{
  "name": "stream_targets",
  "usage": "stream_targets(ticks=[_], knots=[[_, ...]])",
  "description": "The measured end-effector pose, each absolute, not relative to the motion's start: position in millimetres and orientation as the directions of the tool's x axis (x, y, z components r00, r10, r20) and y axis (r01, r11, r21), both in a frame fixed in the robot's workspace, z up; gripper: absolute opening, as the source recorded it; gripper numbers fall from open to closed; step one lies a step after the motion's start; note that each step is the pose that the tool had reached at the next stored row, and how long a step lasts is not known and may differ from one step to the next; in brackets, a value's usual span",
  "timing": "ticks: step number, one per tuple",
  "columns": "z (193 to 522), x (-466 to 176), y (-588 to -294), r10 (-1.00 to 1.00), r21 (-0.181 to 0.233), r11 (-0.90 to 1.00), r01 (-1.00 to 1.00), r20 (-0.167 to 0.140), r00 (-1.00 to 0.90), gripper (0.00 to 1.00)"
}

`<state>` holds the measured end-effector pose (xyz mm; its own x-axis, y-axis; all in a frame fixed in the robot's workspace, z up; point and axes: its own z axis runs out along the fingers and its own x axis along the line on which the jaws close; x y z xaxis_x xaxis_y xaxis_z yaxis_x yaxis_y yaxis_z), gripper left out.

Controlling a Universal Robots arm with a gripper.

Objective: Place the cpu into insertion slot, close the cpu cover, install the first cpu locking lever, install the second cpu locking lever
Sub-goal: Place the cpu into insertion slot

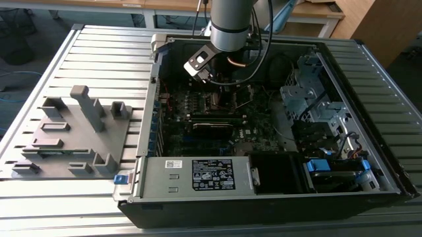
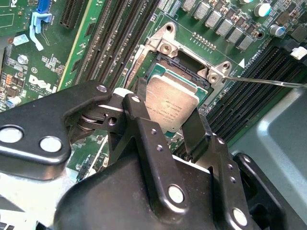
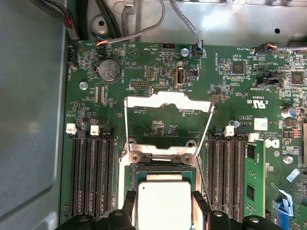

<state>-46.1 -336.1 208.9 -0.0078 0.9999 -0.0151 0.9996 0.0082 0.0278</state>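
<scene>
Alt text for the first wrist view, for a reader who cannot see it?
The gripper holds the cpu by two opposite edges over the open socket on a green motherboard. The cpu cover is swung open, and black memory slots run along either side of the socket.

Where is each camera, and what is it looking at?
Exterior view: off the arm, high up, looking down into the computer case; arm and gripper show.
First wrist view: on the arm, facing the motherboard, open cpu cover and cpu; fingertips show.
Second wrist view: on the arm, slanted close at the cpu; gripper body shows.
Both wrist views share the cpu between the fingertips.
</scene>
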Motion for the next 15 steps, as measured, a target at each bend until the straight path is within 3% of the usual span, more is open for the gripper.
stream_targets(ticks=[15], knots=[[201.1,-46.1,-336.1,1.0,0.028,0.008,1.0,-0.015,-0.008,0.54]])
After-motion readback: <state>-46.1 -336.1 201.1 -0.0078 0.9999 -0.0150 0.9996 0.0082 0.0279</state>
